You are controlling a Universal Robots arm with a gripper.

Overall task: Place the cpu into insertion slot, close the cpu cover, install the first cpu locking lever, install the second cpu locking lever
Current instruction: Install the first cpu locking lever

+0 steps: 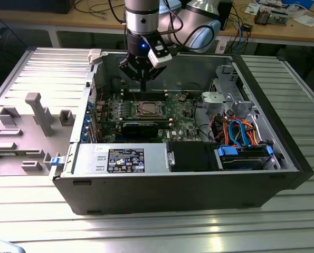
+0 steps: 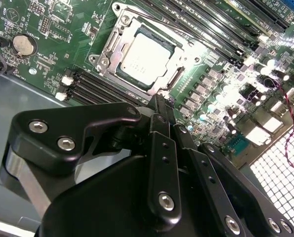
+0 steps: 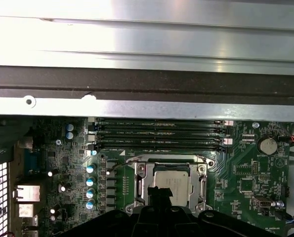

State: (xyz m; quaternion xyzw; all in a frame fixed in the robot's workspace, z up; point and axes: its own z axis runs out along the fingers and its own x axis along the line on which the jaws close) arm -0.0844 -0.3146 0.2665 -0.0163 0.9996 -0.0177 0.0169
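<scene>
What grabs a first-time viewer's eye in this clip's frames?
The black end effector hangs inside the open computer case, above the green motherboard. Beneath it, the silvery cpu sits in the insertion slot, framed by the cpu cover.

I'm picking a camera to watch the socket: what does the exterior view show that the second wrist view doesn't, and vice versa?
Exterior view: the whole open computer case on a metal table, its drive bay with blue and orange cables, and the arm's tool hanging above the motherboard.

Second wrist view: a close look at the cpu lying in the insertion slot with the cpu cover framing it, plus a coin battery.

Both: the green motherboard, socket and tool.
</scene>
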